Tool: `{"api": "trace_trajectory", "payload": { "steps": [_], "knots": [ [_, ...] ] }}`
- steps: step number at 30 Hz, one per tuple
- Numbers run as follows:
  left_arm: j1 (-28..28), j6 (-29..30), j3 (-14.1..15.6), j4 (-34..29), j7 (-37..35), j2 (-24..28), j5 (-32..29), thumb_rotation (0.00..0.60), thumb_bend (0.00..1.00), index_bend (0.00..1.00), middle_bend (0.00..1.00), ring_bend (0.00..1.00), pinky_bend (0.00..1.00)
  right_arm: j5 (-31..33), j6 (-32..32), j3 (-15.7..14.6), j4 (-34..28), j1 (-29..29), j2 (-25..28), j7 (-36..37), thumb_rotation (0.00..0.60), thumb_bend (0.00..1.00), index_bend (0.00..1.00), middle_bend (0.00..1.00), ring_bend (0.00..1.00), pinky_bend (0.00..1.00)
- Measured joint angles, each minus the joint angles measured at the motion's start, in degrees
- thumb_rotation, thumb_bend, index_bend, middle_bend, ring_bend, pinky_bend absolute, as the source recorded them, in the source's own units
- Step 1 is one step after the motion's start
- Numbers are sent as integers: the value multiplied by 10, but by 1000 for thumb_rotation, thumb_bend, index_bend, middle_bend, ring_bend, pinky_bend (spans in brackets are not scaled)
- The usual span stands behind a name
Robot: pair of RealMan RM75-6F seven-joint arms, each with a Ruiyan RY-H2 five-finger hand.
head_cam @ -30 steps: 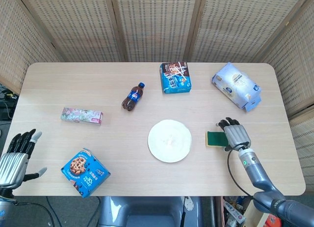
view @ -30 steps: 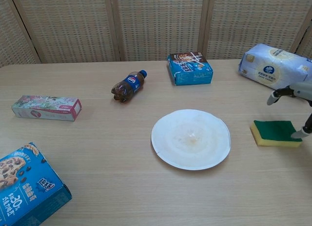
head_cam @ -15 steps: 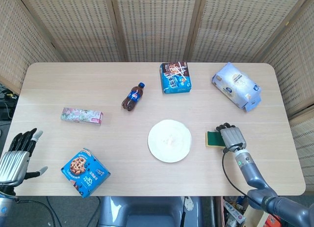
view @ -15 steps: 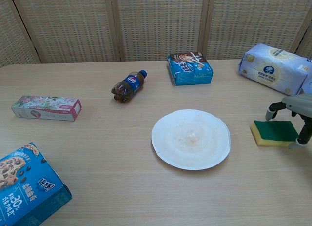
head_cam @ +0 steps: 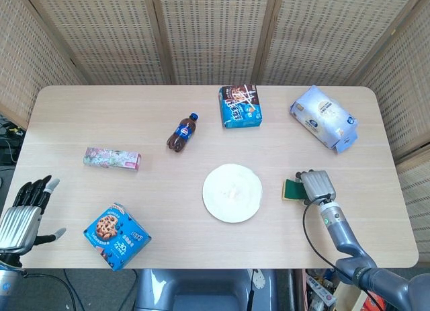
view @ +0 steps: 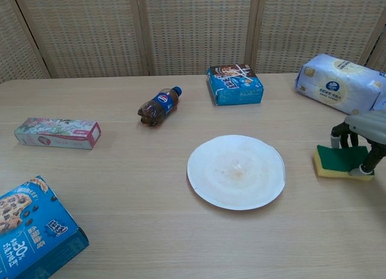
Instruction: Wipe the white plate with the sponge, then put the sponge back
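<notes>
The white plate (head_cam: 232,193) (view: 236,171) lies near the table's middle, with a faint smear at its centre. Right of it is the sponge (head_cam: 291,189) (view: 335,161), green on top and yellow below. My right hand (head_cam: 317,187) (view: 365,125) is down over the sponge's right part. Its fingers (view: 339,134) curl onto the far edge and its thumb (view: 366,166) presses the near edge, so it grips the sponge, which rests on the table. My left hand (head_cam: 23,213) hangs off the table's near left corner, fingers spread, holding nothing.
A cola bottle (head_cam: 182,133) lies on its side behind the plate to the left. A blue box (head_cam: 240,106) and a tissue pack (head_cam: 324,117) sit at the back. Toward the left are a pink box (head_cam: 112,158) and a cookie box (head_cam: 116,236).
My right hand has come down over the sponge and its fingers have closed onto its edges. The sponge has shifted slightly. The left hand has barely moved.
</notes>
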Motion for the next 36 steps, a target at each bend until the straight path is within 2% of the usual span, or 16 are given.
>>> {"api": "trace_trajectory", "payload": {
  "steps": [3,5,9,17,22,26,30,36],
  "knots": [
    [-1,-1,-1,0,-1,0,-2,600,0,0,0,0,0,-25,24,-2,-6,2,5,8,600,312,495,549,419,672],
    [-2,-4,-1,-1,-1,0,-5,600,0,0,0,0,0,-44,38,-2,-18,6,12,8,600,370,499,549,419,672],
    [-5,-8,-1,-4,1,1,-7,600,0,0,0,0,0,-75,53,1,-76,25,41,-9,600,455,503,549,419,672],
    [-11,-19,-2,-5,4,0,-15,600,0,0,0,0,0,-83,13,24,-187,92,86,-157,600,557,503,549,418,646],
    [-15,-25,-5,-5,1,1,-26,600,0,0,0,0,0,-39,-40,37,-212,145,85,-300,600,568,506,549,419,645],
    [-19,-33,-7,-4,2,1,-37,600,0,0,0,0,0,10,-70,34,-224,181,75,-414,600,577,520,549,419,645],
    [-23,-43,-9,-1,3,0,-50,600,0,0,0,0,0,72,-88,17,-235,216,57,-523,600,585,542,549,424,645],
    [-30,-55,-11,3,10,-3,-66,600,0,0,0,0,0,139,-77,-23,-260,260,25,-634,600,598,557,568,452,649]
  ]
}}
